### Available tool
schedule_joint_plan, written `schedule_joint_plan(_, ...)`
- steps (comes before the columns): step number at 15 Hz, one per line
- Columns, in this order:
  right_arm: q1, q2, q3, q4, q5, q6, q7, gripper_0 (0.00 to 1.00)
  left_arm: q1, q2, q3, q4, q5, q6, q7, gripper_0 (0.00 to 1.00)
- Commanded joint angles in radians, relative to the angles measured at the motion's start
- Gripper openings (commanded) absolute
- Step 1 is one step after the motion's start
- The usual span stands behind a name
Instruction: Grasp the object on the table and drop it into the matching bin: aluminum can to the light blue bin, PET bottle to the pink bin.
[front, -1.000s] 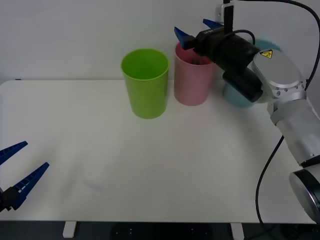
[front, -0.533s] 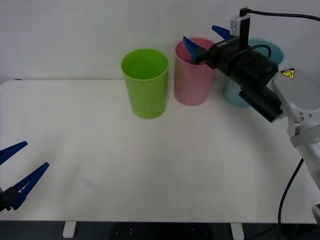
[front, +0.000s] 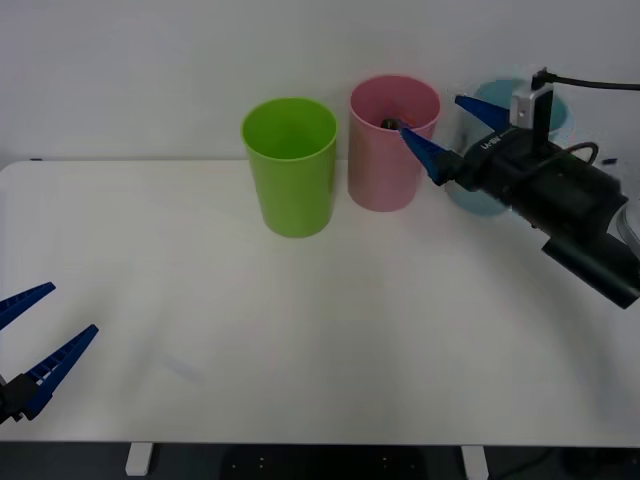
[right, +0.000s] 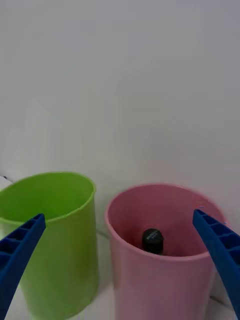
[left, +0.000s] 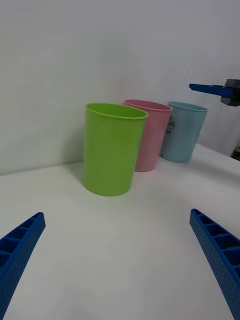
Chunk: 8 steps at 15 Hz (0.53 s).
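Observation:
The PET bottle (front: 390, 124) lies inside the pink bin (front: 385, 165), where its black cap (right: 152, 239) shows below the pink bin's (right: 160, 270) rim. My right gripper (front: 452, 131) hangs open and empty just right of the pink bin, in front of the light blue bin (front: 478, 197). The wrist view puts the right gripper (right: 119, 215) short of the pink rim. My left gripper (front: 73, 308) waits open at the near left edge of the table (front: 300, 330). From the left wrist I see the pink bin (left: 150, 135) and the light blue bin (left: 182, 132).
A lime green bin (front: 292, 165) stands left of the pink bin, almost touching it. The three bins line the table's far edge against a white wall. My right arm (front: 580, 235) reaches over the table's right side.
My right gripper has drawn back from over the pink bin, moving right and lower, still open. The bottle stays in the pink bin. The left arm has not moved.

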Motion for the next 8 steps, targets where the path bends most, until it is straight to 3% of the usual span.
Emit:
schedule_joint_plan(1,0.094,-0.001,-0.078,-0.043,-0.003,-0.123,0.031,1.0,0.0,0.0,0.0,0.0,0.0,0.0,0.0,1.0)
schedule_joint_plan(5,0.181,-0.003,-0.142,-0.066,-0.003,-0.227,0.08,1.0,0.0,0.0,0.0,0.0,0.0,0.0,0.0,1.0)
schedule_joint_plan(8,0.243,-0.003,-0.177,-0.066,-0.003,-0.275,0.193,1.0,0.0,0.0,0.0,0.0,0.0,0.0,0.0,1.0)
